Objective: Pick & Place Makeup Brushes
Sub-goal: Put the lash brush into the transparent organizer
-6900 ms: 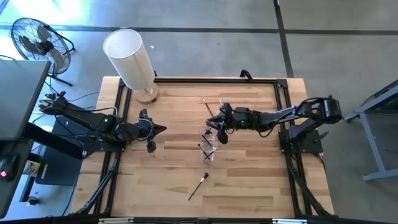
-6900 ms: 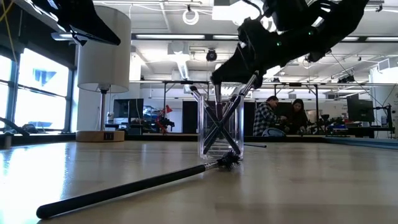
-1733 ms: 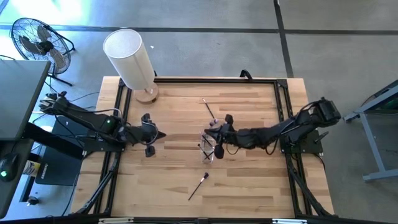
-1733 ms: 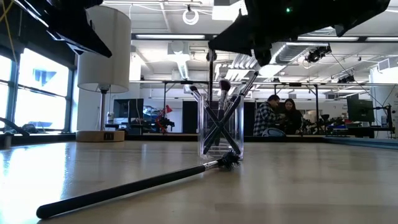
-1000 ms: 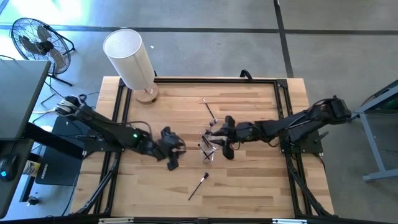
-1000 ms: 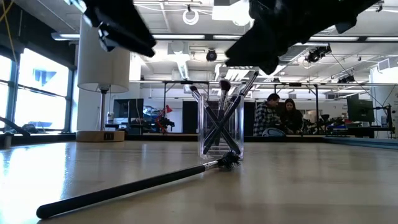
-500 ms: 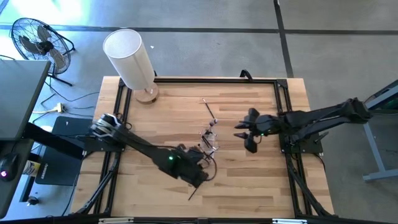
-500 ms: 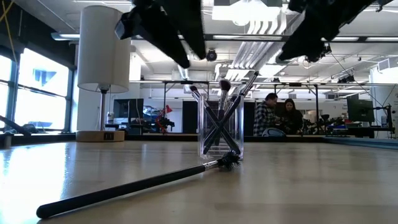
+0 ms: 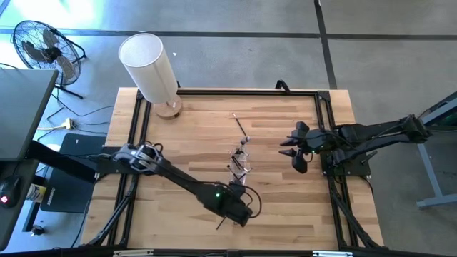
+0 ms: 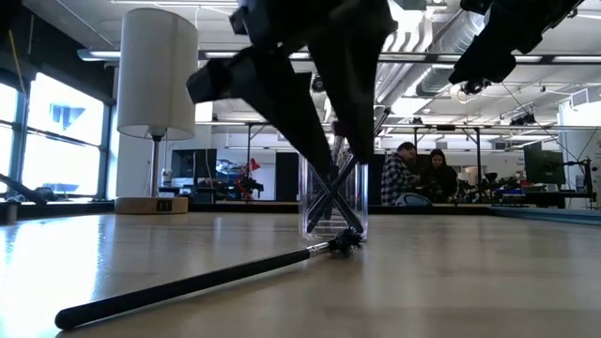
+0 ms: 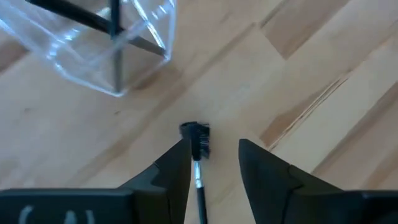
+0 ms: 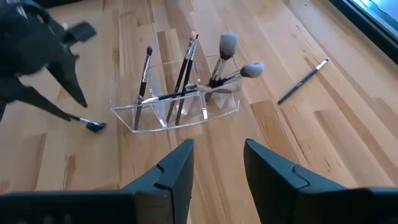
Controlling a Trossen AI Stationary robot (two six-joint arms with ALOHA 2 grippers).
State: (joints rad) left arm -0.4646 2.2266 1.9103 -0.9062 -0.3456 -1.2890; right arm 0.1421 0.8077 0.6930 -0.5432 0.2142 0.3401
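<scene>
One makeup brush [image 11: 199, 177] lies flat on the wood near the table's front middle, its dark bristle head [image 11: 194, 132] toward the clear holder [image 9: 239, 163]. My left gripper [image 11: 211, 146] hangs open just over that brush, one finger on each side behind the bristle head; I cannot tell whether either finger touches it. Several other makeup brushes stand crossed in the clear holder [image 12: 177, 102]. Another brush [image 12: 303, 81] lies loose on the table beyond the holder. My right gripper [image 12: 217, 149] is open with nothing in it, to the right of the holder [image 9: 285, 148].
A white cylinder lamp [image 9: 150, 68] on a wooden base stands at the table's far left corner. A black frame [image 9: 321, 107] runs along the table's edges. People sit far off in the room [image 10: 418, 174]. Bare wood lies left of the holder and along the near edge.
My left arm has swung from left of the holder toward the near edge and rightward, coming down over the lying brush. My right gripper has drawn away from the holder toward the table's right edge. The brush that gripper held has been let go into the holder; the other brushes and the holder have kept their places.
</scene>
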